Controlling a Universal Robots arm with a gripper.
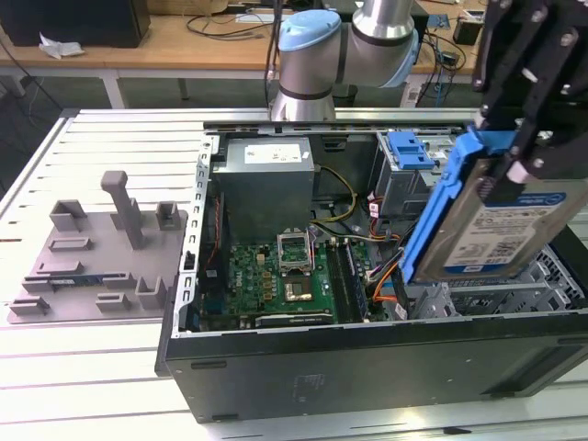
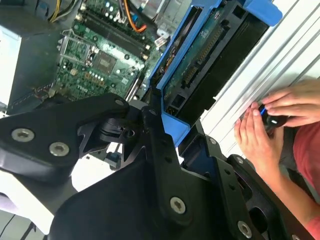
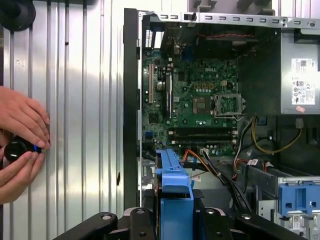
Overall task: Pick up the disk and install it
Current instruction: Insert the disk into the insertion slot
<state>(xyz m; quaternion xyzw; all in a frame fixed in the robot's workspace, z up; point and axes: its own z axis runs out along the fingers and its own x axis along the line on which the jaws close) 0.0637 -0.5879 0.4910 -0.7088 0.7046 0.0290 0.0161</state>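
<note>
Claw: my gripper [image 1: 522, 138] is closed on the disk [image 1: 501, 225], its black fingers pinching the upper end from both sides across the blue bracket [image 3: 175, 182]. I see no slack at the contact.
Load: the disk hangs tilted in the air, its labelled face turned toward the exterior camera and its lower end pointing down at the drive cage [image 1: 487, 299].
Where it is: over the exterior view's right end of the open computer case [image 1: 367, 367]. I cannot tell whether its lower edge clears the cage or touches it.
How it will handle: I judge it rigid and fairly dense for its size, with a bare circuit board [image 2: 200, 55] and connector on the underside. It will not flex, but it will not forgive a knock or a drop.
Where to hold: on the plastic bracket edges, as I have it now. The plastic gives a little grip, and that hold keeps the fingers off the board and the white label [image 1: 503, 241].
Risk: smooth plastic under a tilted load could let it creep in the grip.
Inside the case: the motherboard [image 1: 276, 276] lies flat beside the cage, with the grey power-supply box [image 1: 266, 175] beyond it and orange and black cables [image 1: 386, 276] close to the cage.
Outside: a person's hands [image 3: 20, 140] rest on the slatted table [image 1: 92, 386] around a small black knob, well apart from the case.
</note>
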